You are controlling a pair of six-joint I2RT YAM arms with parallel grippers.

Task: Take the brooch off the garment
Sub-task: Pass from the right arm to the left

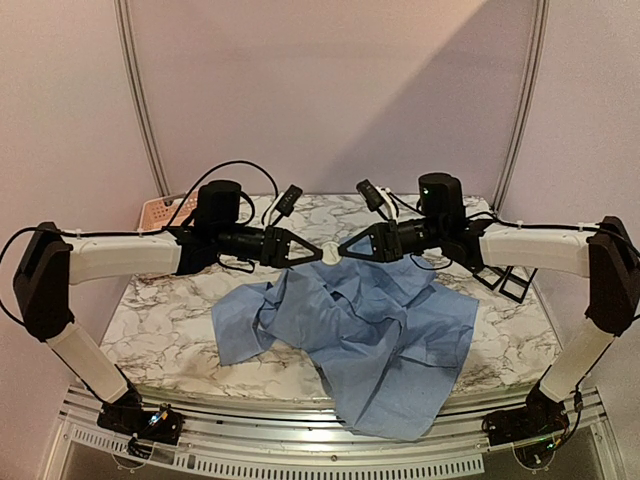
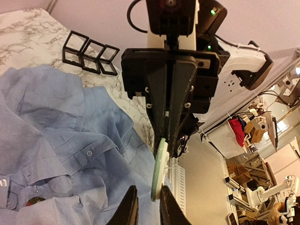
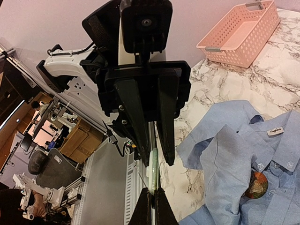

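The light blue shirt (image 1: 370, 330) lies crumpled on the marble table and hangs over its front edge; it also shows in the left wrist view (image 2: 51, 122) and the right wrist view (image 3: 234, 154). Both grippers meet tip to tip above its collar. My right gripper (image 1: 340, 250) (image 3: 153, 191) is shut on the edge of a pale green round brooch (image 1: 329, 250) (image 2: 159, 171) (image 3: 153, 164) with a white back and pin, held in the air. My left gripper (image 1: 322, 250) (image 2: 148, 190) is open, its fingers either side of the brooch, one finger close against it. A dark red-green round badge (image 3: 257, 185) stays on the shirt.
A pink plastic basket (image 3: 239, 33) (image 1: 160, 212) stands at the table's back left corner. Black wire frames (image 2: 91, 54) (image 1: 505, 278) lie at the right, behind the right arm. The marble table (image 1: 170, 320) ends at a slotted rail in front.
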